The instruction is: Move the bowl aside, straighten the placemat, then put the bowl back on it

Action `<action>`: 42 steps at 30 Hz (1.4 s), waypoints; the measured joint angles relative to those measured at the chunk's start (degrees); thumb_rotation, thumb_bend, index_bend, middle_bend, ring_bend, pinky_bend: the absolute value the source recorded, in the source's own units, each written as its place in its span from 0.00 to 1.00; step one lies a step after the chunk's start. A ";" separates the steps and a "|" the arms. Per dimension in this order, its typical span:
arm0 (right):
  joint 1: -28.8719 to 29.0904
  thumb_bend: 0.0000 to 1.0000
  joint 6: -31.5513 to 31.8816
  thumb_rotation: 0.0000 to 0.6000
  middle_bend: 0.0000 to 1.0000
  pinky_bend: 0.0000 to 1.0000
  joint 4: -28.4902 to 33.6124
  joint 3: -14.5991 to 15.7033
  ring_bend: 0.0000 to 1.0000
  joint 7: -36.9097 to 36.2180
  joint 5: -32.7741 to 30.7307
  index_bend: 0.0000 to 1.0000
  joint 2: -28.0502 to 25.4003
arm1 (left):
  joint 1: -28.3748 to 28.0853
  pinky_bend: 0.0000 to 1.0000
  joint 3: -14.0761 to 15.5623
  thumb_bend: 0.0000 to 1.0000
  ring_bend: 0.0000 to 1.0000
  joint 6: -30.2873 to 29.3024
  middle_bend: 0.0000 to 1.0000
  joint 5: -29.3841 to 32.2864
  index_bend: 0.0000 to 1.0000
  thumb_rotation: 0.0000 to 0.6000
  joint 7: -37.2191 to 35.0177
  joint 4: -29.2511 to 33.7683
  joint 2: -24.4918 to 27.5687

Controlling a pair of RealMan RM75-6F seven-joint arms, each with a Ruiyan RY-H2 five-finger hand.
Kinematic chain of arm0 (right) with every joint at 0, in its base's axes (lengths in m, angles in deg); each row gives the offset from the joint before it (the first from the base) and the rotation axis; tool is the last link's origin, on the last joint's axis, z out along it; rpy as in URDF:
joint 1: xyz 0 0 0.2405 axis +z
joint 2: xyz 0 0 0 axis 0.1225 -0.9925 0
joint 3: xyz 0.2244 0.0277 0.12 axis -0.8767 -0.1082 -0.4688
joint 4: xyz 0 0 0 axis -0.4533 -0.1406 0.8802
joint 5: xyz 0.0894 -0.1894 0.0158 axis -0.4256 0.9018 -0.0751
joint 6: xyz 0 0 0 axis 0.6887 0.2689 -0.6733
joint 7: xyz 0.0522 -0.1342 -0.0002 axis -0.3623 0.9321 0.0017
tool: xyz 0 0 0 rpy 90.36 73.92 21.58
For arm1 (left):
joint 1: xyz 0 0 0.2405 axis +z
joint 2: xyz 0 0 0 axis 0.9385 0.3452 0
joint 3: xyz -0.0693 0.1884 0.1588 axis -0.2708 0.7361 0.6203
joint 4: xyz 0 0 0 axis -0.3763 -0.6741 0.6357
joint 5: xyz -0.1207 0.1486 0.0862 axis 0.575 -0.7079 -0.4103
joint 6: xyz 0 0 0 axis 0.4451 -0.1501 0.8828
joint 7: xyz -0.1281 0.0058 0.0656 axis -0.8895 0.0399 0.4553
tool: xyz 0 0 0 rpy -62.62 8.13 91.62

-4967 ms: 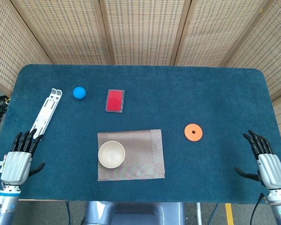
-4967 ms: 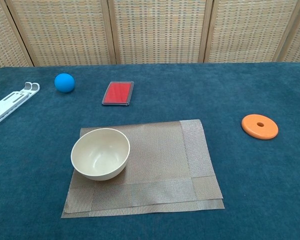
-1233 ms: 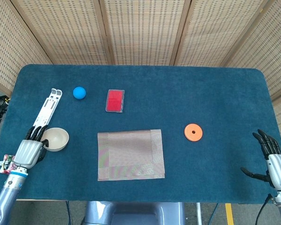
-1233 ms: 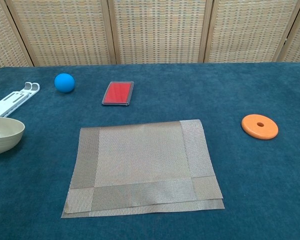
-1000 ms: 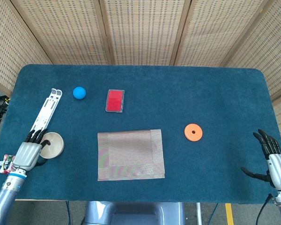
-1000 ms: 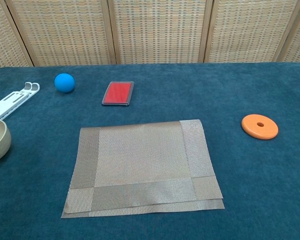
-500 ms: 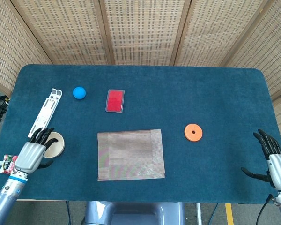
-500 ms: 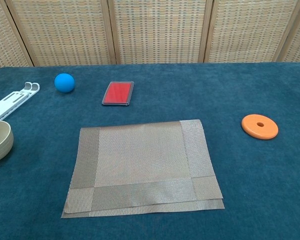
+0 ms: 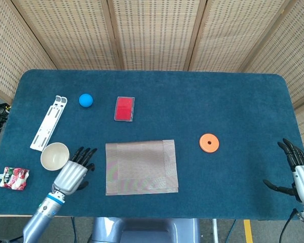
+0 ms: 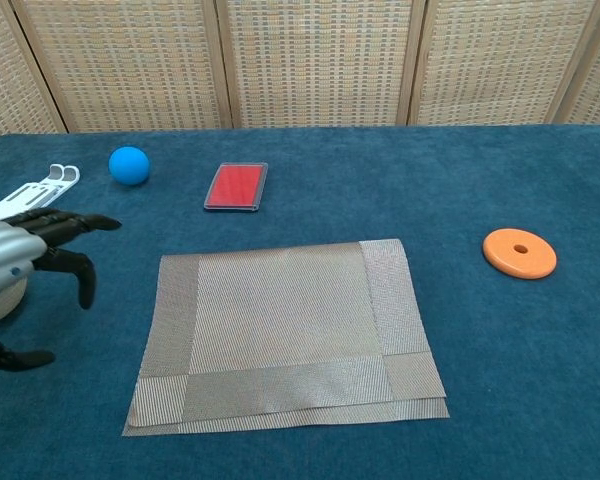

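Open cloth is lying between the left hand (image 9: 73,171) and the placemat (image 9: 141,166); the bowl (image 9: 54,156) is sitting just behind the hand.

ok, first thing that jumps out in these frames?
The woven grey-brown placemat lying bare at the table's centre, its lower edge doubled. The left robot hand is open between it and the cream bowl, which sits at far left. The orange disc and red card pop against the blue cloth.
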 measured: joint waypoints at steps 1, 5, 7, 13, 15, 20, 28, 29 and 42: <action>0.04 0.15 -0.08 1.00 0.00 0.00 -0.04 -0.01 0.00 -0.13 -0.01 0.11 -0.01 | -0.16 0.00 0.04 0.21 0.00 0.57 0.00 0.43 0.45 1.00 1.19 0.07 -0.94; 0.16 0.15 -0.24 1.00 0.00 0.00 -0.16 -0.04 0.00 -0.72 0.00 0.11 -0.10 | -0.98 0.00 0.30 0.23 0.00 2.98 0.00 2.18 0.46 1.00 5.82 0.12 -4.94; 0.14 0.15 -0.17 1.00 0.00 0.00 -0.21 -0.06 0.00 -1.01 0.02 0.11 -0.15 | -1.23 0.00 0.47 0.28 0.00 3.49 0.00 2.61 0.50 1.00 7.02 0.08 -6.21; 0.01 0.15 0.09 1.00 0.00 0.00 -0.54 -0.12 0.00 -2.20 0.02 0.11 -0.36 | -1.33 0.00 1.53 0.35 0.00 3.49 0.00 2.66 0.57 1.00 8.73 -0.02 -7.43; -0.02 0.15 0.19 1.00 0.00 0.00 -0.58 -0.10 0.00 -2.32 0.12 0.11 -0.40 | -1.25 0.00 1.67 0.37 0.00 3.29 0.00 2.65 0.58 1.00 8.60 -0.04 -7.21; -0.04 0.15 0.19 1.00 0.00 0.00 -0.42 -0.04 0.00 -2.08 0.21 0.11 -0.44 | -1.31 0.00 2.04 0.38 0.00 3.49 0.00 2.93 0.56 1.00 7.81 -0.16 -6.30; -0.11 0.15 0.27 1.00 0.00 0.00 -0.29 -0.04 0.00 -1.95 0.18 0.11 -0.47 | -1.76 0.00 2.83 0.40 0.00 4.78 0.00 3.29 0.43 1.00 7.10 -0.44 -5.98; -0.11 0.15 0.28 1.00 0.00 0.00 -0.30 -0.05 0.00 -2.01 0.18 0.11 -0.48 | -1.83 0.00 2.98 0.40 0.00 4.99 0.00 3.39 0.42 1.00 7.16 -0.49 -5.99; -0.16 0.15 0.26 1.00 0.00 0.00 -0.30 -0.05 0.00 -2.37 0.12 0.11 -0.64 | -1.88 0.00 3.96 0.40 0.00 4.74 0.00 2.40 0.45 1.00 6.96 -1.65 -6.94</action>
